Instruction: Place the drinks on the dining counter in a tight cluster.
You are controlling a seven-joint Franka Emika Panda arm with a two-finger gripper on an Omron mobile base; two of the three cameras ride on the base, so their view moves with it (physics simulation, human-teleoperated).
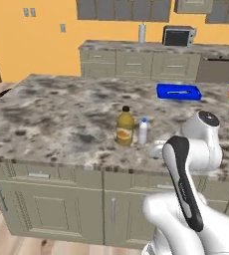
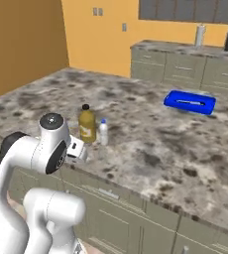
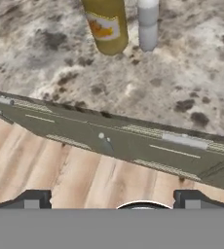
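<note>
Gripper (image 3: 112, 200) jaws stand fully apart and hold nothing; the hand sits at the near edge of the dining counter (image 1: 52, 107), looking across the edge at the two bottles.

Amber juice jug (image 1: 125, 127) and small white bottle (image 1: 143, 131) stand upright just beside each other on the granite, near the front edge, the white bottle to the right of the jug. These two already form a pair. The slim green bottle cannot be identified in these views, so the cluster is judged incomplete.

Procedure for the step in hand:
- Locate the third drink before committing the arm.
- Approach it from the side, jaws level with the body of the bottle, not the neck.
- Set it down upright, close beside the existing pair, without nudging either one.
- Keep clear of the blue tray (image 1: 178, 92) at the far right.

Risk: the white bottle looks light and may topple on contact.
</note>
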